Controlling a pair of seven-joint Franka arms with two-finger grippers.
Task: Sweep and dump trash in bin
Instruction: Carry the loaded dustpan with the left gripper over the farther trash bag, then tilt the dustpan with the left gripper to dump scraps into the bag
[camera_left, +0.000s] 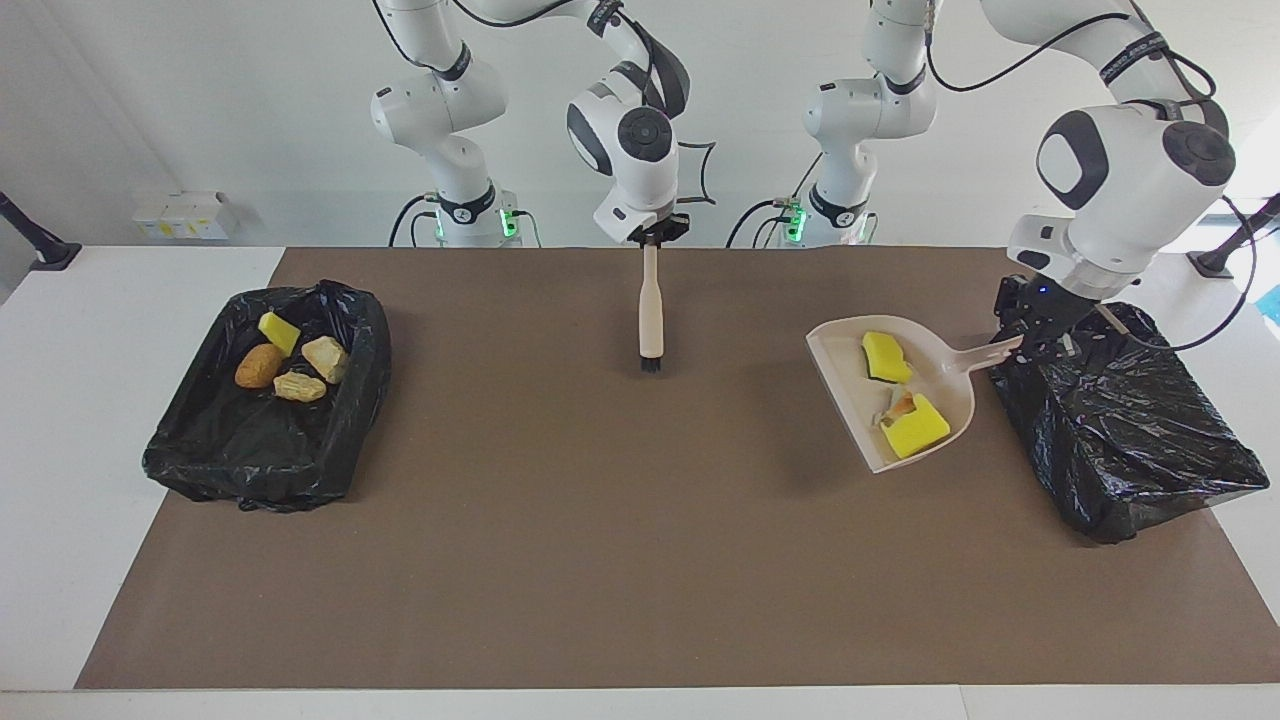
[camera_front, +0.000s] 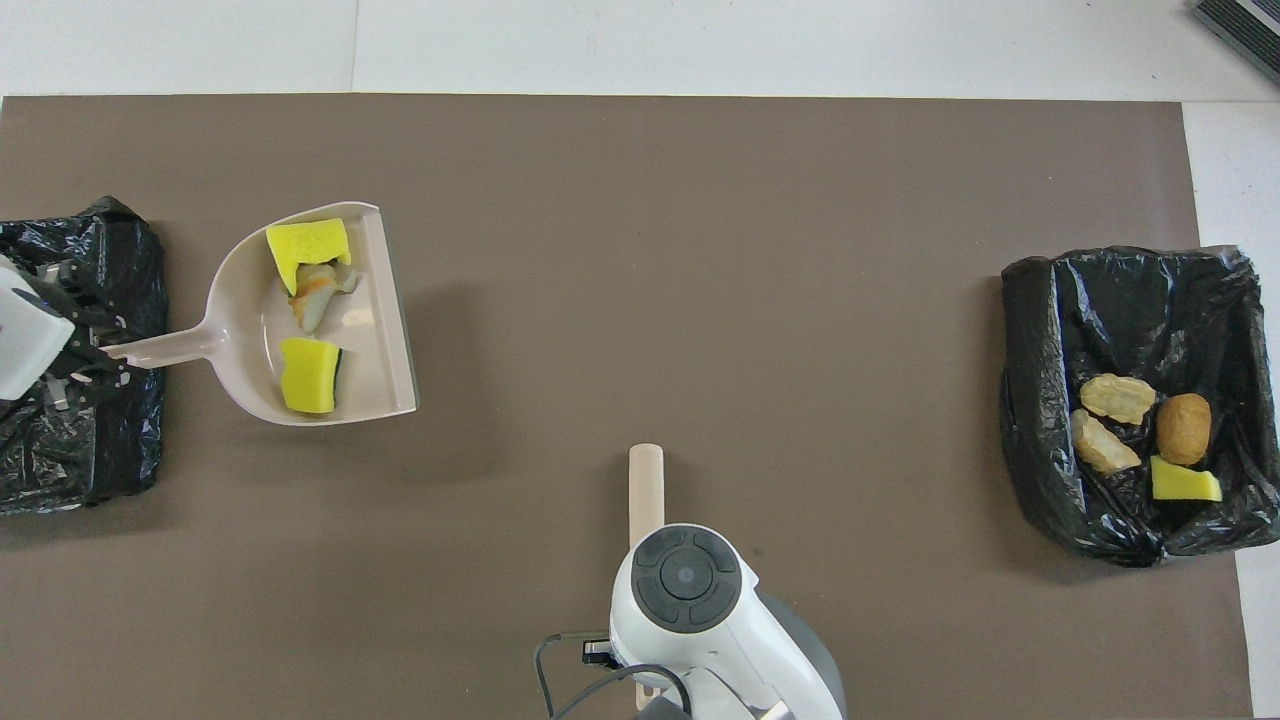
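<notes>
I count seven scraps of trash. Three ride in the dustpan (camera_left: 905, 400) at right of centre in the facing view: a yellow sponge (camera_left: 884, 357), a second sponge (camera_left: 916, 426) and a tan lump (camera_left: 901, 402) between them. The pan is held off the worktop (camera_left: 600, 560), its shadow on the brown mat below, with its handle reaching to the edge of the empty bin (camera_left: 1125, 430) at the frame's right.

The other four scraps lie in the second bin (camera_left: 265, 400) at the frame's left: one yellow piece (camera_left: 278, 332), one orange-brown lump (camera_left: 259, 366) and two tan lumps (camera_left: 325, 358) (camera_left: 299, 387).

The left end effector (camera_left: 1030, 345) is clamped narrow on the dustpan handle, over the rim of the empty bin. In the overhead view it sits at the frame's left edge.

The right end effector (camera_left: 652, 236) is closed on the brush (camera_left: 650, 315), which is held roughly level at upper centre of the facing view, bristles down just above the mat.
</notes>
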